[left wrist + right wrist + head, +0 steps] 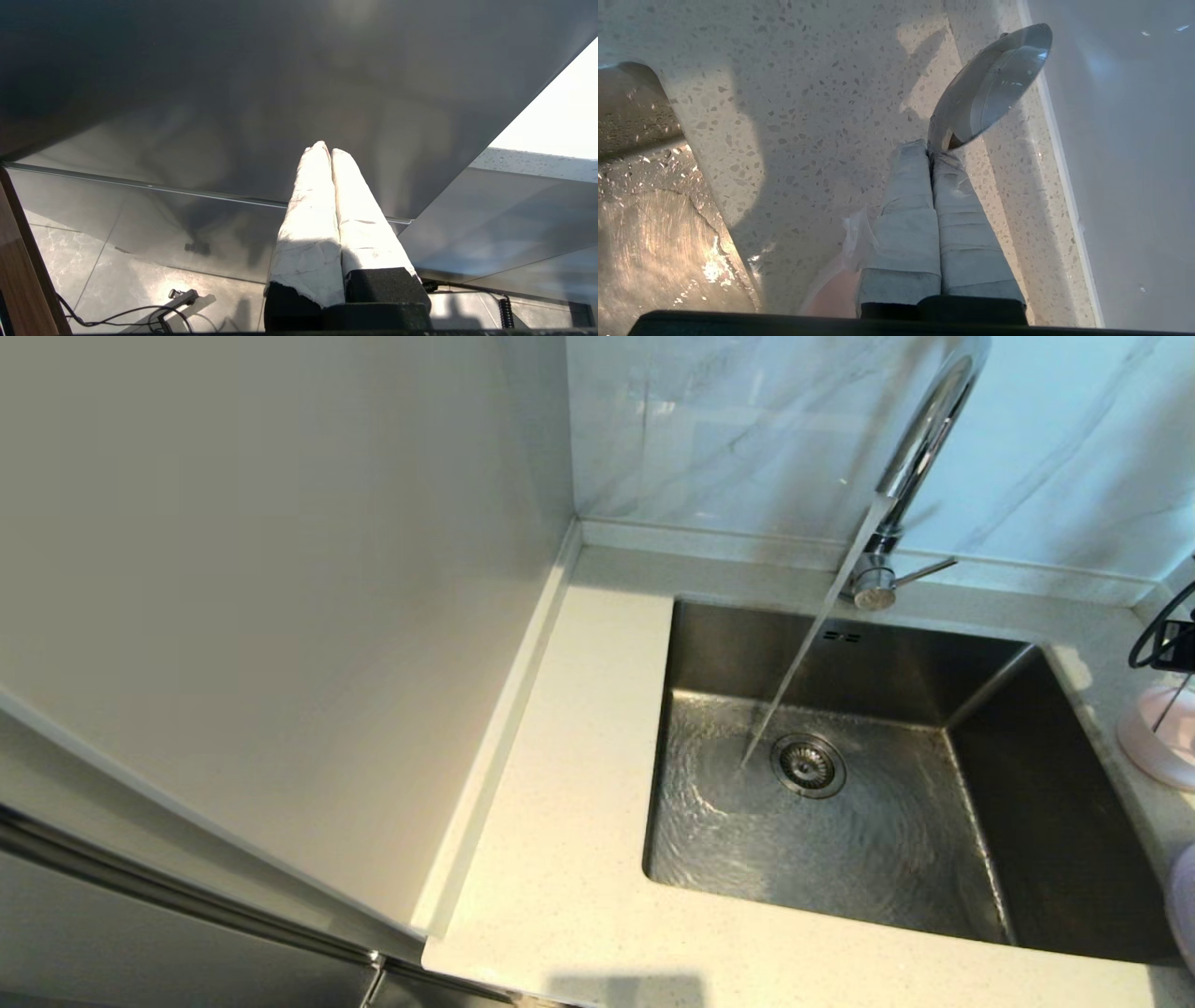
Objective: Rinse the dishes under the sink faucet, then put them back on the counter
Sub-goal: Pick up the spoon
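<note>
- Right wrist view shows the right tool [931, 149] clenched on the metal dish [992, 86]; the taped fingers [908, 205] are pressed together with the dish's rim caught at their tips.
- From the tips the dish, seen nearly edge-on, juts up and away, its long axis angled toward the pale wall panel, above the speckled worktop [808, 116].
- A corner of the sink [649, 224] shows beside that stretch of worktop, wet and glittering, so the dish is out of the basin and over the stone next to it.
- Head view shows the faucet [920, 457] running, its stream [803, 663] landing just beside the drain strainer [808, 764], with nothing under the water.
- On the worktop to the right of the sink, at the frame edge, sits the pale pink bowl [1158, 737]; a sliver of lavender plate [1184, 896] shows nearer the robot from it.
- The left tool [327, 149] is clenched on nothing, well clear of the sink, facing a dark cabinet panel [233, 93].
- Judging from this, the right arm is the one at work; whether the dish goes to the stream or down onto the stone, the sink lies to its side.
</note>
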Robot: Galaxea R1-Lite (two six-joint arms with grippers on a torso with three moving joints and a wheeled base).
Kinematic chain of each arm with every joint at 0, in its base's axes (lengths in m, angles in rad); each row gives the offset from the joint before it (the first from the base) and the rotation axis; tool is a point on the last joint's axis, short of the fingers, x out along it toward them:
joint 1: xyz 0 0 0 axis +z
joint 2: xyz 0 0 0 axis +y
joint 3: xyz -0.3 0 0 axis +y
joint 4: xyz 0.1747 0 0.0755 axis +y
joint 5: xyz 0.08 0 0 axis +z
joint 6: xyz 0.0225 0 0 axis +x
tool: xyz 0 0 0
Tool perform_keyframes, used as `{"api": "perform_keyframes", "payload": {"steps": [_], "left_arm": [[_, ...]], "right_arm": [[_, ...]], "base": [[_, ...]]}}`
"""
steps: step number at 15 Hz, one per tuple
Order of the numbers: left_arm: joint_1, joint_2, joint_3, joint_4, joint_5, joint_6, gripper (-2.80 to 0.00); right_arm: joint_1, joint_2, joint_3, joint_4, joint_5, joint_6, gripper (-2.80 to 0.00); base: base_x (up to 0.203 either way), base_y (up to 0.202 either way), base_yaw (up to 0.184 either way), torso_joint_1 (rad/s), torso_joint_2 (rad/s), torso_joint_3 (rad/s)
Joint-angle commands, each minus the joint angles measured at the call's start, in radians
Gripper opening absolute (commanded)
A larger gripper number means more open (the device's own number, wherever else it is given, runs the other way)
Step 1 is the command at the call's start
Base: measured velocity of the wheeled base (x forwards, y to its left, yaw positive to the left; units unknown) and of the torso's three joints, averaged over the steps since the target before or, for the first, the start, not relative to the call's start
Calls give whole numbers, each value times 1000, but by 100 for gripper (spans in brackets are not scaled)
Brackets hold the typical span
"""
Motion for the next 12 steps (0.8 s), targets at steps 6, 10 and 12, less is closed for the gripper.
{"api": "perform_keyframes", "payload": {"steps": [6, 10, 12], "left_arm": [[0, 0, 0, 0, 0, 0, -280], [0, 0, 0, 0, 0, 0, -280], [0, 0, 0, 0, 0, 0, -280]], "right_arm": [[8, -51, 0, -4, -1, -12, -280], [32, -114, 0, -4, 0, -23, -280], [49, -162, 1, 0, 15, -23, -280]], "base": [[0, 0, 0, 0, 0, 0], [0, 0, 0, 0, 0, 0], [0, 0, 0, 0, 0, 0]]}}
